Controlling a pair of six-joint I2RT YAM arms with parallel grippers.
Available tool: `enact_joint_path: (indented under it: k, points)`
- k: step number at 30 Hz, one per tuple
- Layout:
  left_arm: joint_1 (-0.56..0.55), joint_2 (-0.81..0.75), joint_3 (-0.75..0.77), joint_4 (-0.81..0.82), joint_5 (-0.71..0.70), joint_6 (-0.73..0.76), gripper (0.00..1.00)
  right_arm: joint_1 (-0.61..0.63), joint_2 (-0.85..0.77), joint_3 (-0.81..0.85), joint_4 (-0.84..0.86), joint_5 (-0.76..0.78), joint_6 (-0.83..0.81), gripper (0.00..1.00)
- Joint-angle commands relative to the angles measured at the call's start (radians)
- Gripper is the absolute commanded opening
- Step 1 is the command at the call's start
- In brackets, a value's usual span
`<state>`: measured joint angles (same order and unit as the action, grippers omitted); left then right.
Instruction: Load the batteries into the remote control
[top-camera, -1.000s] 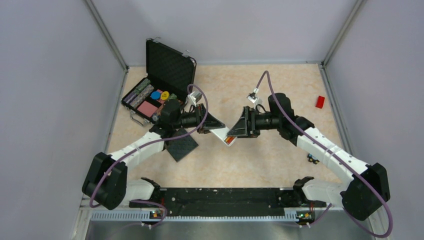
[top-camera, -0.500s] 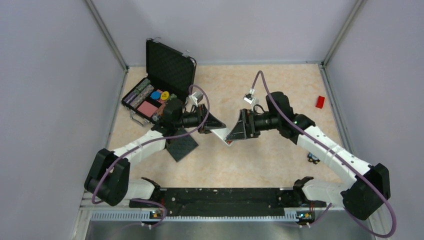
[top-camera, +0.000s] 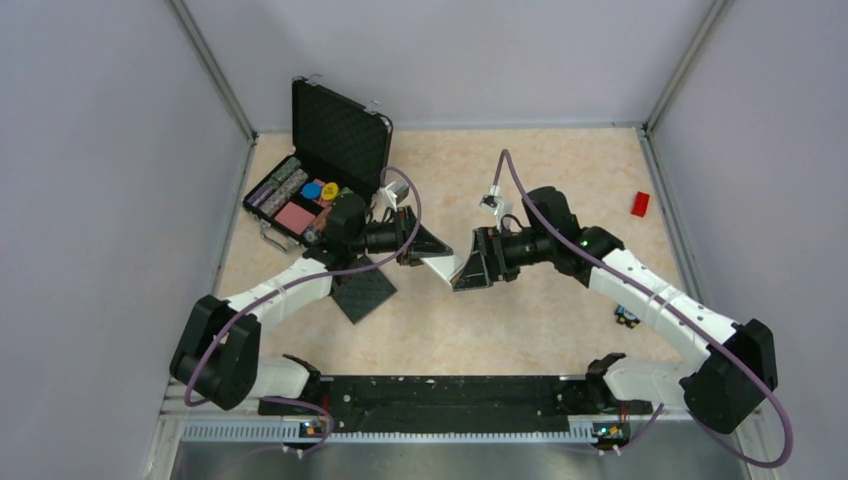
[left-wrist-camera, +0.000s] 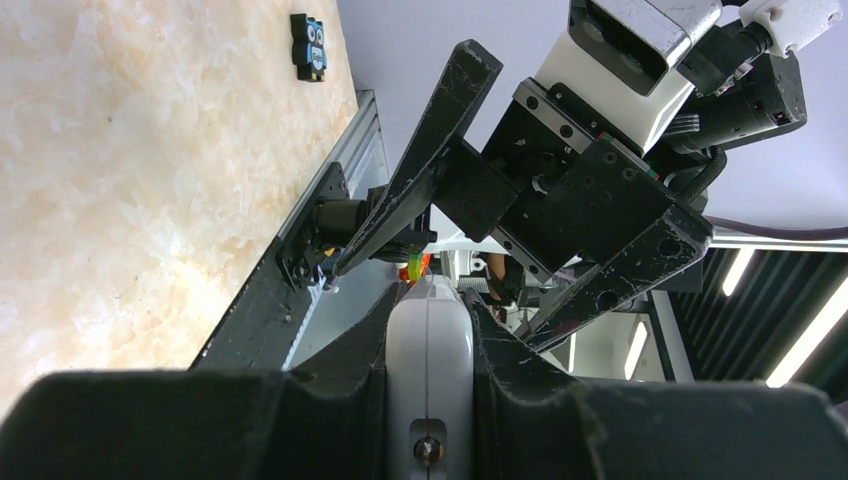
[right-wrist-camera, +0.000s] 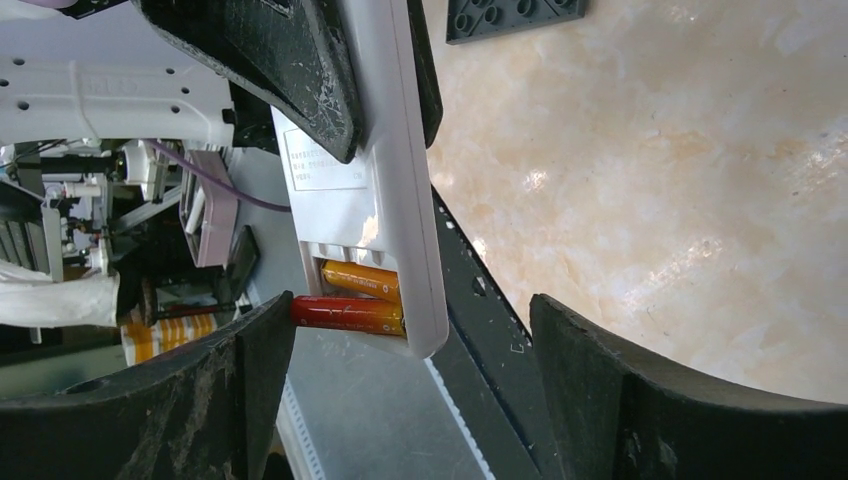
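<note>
Left gripper (left-wrist-camera: 430, 300) clamps the white-grey rectangular remote control (right-wrist-camera: 385, 200) mid-air. Right gripper (right-wrist-camera: 412, 300) spread wide astride its slot end; two orange-red cylindrical batteries (right-wrist-camera: 345, 313) in the slot, one protruding. Likely next: seat it flush.

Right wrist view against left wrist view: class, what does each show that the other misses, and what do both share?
Only the right wrist view shows the two batteries at the remote control's open slot, plus a dark studded plate. Only the left wrist view shows a small blue figure on the table and the right gripper seen from outside. Both show the left gripper clamping the remote control, and the marbled table.
</note>
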<state>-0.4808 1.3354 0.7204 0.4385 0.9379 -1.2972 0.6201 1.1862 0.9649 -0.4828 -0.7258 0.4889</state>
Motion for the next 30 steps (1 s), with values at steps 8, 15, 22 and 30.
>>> enact_joint_path:
  k: [8,15,22,30]
  points:
    - [-0.001,0.002,0.041,0.037,0.042,0.021,0.00,0.013,0.030,0.023,0.023,0.040,0.018,0.74]
    - [-0.001,-0.001,0.042,0.057,0.071,0.035,0.00,0.011,0.041,-0.017,0.088,-0.011,0.097,0.65]
    - [0.006,-0.004,0.042,0.021,0.085,0.062,0.00,-0.034,0.038,-0.022,0.093,-0.057,0.111,0.60]
    - [0.016,0.001,0.052,0.010,0.099,0.068,0.00,-0.073,0.032,-0.027,0.094,-0.100,0.096,0.59]
